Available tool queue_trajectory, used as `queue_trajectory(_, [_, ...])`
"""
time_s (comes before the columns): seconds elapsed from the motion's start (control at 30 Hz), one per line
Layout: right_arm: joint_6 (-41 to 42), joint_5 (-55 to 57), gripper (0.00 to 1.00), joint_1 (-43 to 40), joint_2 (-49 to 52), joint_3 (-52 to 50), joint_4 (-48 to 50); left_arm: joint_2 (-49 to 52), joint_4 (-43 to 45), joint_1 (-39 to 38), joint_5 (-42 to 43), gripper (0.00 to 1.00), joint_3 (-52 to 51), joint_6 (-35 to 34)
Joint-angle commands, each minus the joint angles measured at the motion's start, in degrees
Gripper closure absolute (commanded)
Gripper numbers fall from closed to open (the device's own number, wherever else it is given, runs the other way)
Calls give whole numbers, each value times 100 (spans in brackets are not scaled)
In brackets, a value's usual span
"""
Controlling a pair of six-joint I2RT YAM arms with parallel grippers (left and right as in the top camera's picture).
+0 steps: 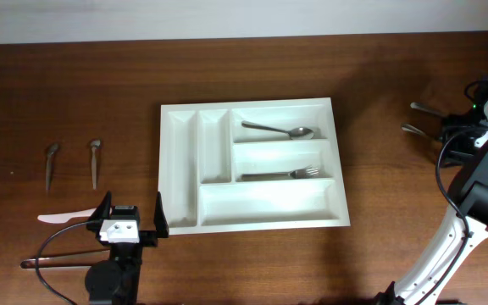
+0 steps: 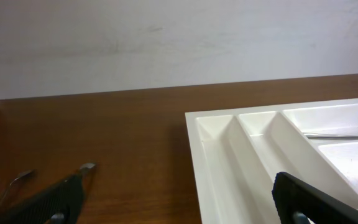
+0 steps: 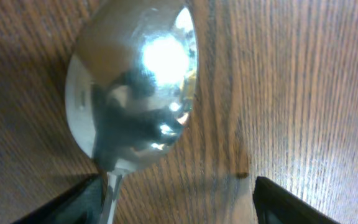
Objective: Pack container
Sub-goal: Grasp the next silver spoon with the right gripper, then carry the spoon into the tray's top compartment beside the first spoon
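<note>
Spoon (image 3: 132, 87) (mirror-bright) lies below the right pincer (image 3: 176, 186), apparently spread; left pincer (image 1: 132, 207) spread beside tray (image 1: 252, 106).

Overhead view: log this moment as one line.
task: pack cutlery tray | in tray: spoon, fork | left gripper: open, empty | right gripper: open over loose spoon

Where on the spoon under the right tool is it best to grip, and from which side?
Take the thin handle just below the bowl, bringing the right tool straight down astride it. The spoon lies flat on the table, and its bowl is wide, rounded and glossy, so it would probably slip.
</note>
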Motion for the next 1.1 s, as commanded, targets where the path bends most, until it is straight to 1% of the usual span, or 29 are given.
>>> queue_trajectory(0.0, [52,138,35,-44,212,-37,20,-37,-28,-17,-15,1,-15,90])
queue_trajectory(0.13, [52,138,50,-44,212,-37,83,-37,-28,-17,-15,1,-15,90])
queue_trajectory(0.27, [50,129,68,-42,212,-37,81,-37,-28,-17,-15,1,-15,90])
queue_trajectory(0.33, [48,96,75,-44,212,-37,70,-37,-28,-17,-15,1,-15,90])
queue_trajectory(0.4, [48,90,85,-44,212,-35,57,-37,-28,-17,-15,1,-15,90])
queue_trajectory(0.5, [48,33,95,-44,210,-31,57,-37,-28,-17,-15,1,-15,90])
queue_trajectory(0.67, [39,-92,96,-44,210,35,39,-37,-28,-17,-15,1,-15,90])
queue_trajectory(0.77, [26,-146,96,-37,208,291,-164,-37,-28,-17,-15,1,-15,90])
queue_trajectory(0.93, [-144,-151,96,122,146,1167,-610,-37,-28,-17,-15,1,-15,90])
queue_trajectory(1.07, [-188,-175,96,459,144,2063,-1069,-37,-28,-17,-15,1,-15,90])
